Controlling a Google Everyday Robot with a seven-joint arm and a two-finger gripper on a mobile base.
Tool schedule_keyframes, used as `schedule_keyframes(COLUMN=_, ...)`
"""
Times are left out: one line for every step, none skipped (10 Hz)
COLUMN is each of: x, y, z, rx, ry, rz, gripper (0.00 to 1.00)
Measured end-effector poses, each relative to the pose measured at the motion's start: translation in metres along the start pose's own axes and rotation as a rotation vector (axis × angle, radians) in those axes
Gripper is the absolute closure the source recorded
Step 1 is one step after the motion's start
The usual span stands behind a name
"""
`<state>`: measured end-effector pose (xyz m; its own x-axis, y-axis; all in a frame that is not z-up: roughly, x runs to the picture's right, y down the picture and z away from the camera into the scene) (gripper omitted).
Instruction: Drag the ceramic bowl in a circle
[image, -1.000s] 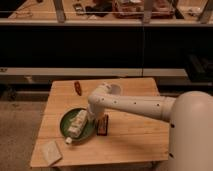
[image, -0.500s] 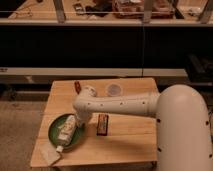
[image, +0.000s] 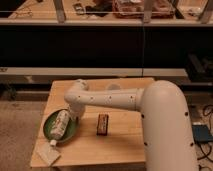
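Sitting flat by the desk's (image: 125, 146) left edge, the round ceramic bowl (image: 47, 128) has no long axis; a white tube (image: 55, 140) lies across it, hiding its middle; its grip cannot be told.

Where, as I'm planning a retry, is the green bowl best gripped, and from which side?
Probably the rim of the ceramic bowl, from above: it is wide and shallow, so only its edge can be pinched. The gripper is over the bowl's far rim.
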<state>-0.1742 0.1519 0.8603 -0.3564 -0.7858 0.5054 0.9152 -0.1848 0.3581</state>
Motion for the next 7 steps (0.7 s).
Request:
schedule_keyframes(x=0.008, y=0.005, z=0.000, rx=-0.005, ry=0.002, rz=0.015, gripper=0.83)
schedule_keyframes(x=0.016, y=0.014, z=0.000, rx=-0.005, ry=0.000, rz=0.043, gripper=0.83)
schedule_keyframes(x=0.027, y=0.027, z=-0.004, rx=0.000, ry=0.010, rz=0.078, gripper=0.83)
schedule_keyframes(x=0.035, y=0.037, z=-0.009, rx=0.003, ry=0.023, rz=0.100, gripper=0.83)
schedule_keyframes(x=0.039, y=0.047, z=-0.016, rx=0.009, ry=0.035, rz=0.122, gripper=0.83)
schedule_keyframes(x=0.042, y=0.059, z=-0.025, rx=0.009, ry=0.050, rz=0.140, gripper=0.83)
schedule_keyframes(x=0.039, y=0.071, z=-0.034, rx=0.001, ry=0.058, rz=0.151, gripper=0.83)
